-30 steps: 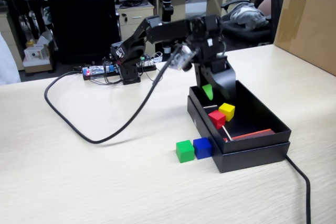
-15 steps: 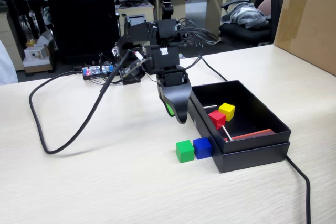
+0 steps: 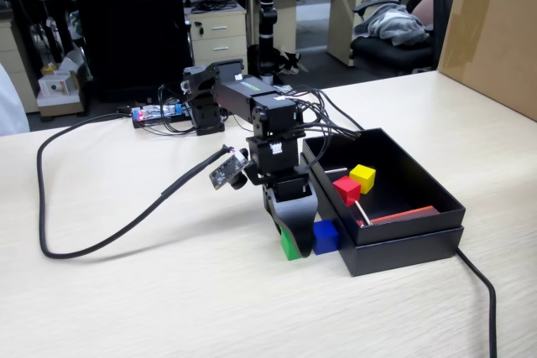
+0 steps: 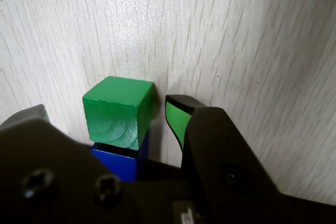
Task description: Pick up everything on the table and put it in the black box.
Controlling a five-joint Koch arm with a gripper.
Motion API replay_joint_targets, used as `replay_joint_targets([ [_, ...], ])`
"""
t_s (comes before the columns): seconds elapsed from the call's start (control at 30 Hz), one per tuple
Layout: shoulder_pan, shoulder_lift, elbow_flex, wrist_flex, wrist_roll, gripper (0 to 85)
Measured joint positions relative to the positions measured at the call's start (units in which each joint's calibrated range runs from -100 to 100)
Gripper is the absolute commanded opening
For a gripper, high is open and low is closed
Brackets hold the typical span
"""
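- Wrist view: the gripper (image 4: 107,114) is open, with one finger on each side of the green cube (image 4: 118,110).
- The green cube sits on the bench (image 3: 126,291) touching the blue cube (image 3: 325,236), just beside the black box (image 3: 403,245), towards the bench's near edge.
- The red cube (image 3: 346,189) and yellow cube (image 3: 362,177) lie in the box.
- Next, I think, it must squeeze only the green cube.

The claw (image 3: 291,236) left the black box (image 3: 419,199) — dropped (jaws apart) around the green cube (image 4: 118,112).

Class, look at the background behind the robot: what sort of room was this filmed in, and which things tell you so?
Most likely an office: a desk with a drawer cabinet behind the table, an office chair, and a big cardboard carton.
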Motion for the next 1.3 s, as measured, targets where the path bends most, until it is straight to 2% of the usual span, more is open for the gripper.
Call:
replay_joint_targets([
  [0.03, 0.1, 0.3, 0.3, 0.0, 0.0, 42.0],
  [0.17, 0.5, 0.4, 0.3, 0.0, 0.0, 22.5],
  [0.23, 0.5, 0.4, 0.3, 0.1, 0.1, 16.9],
  [0.53, -0.5, -1.0, 0.2, -4.0, 0.5, 16.5],
  [0.7, -0.2, -18.8, -7.4, -7.9, 0.7, 16.5],
  [0.8, 2.5, -36.4, -9.9, -8.1, 0.9, 16.6],
  [0.93, 7.6, -43.2, -9.9, -8.2, 1.4, 16.6],
  [1.07, 12.6, -41.7, -9.9, -8.4, 3.3, 16.8],
  [1.13, 14.8, -33.0, -6.8, -8.6, 5.4, 16.9],
  [1.3, 15.6, -18.1, -4.7, -8.6, 6.4, 17.2],
])
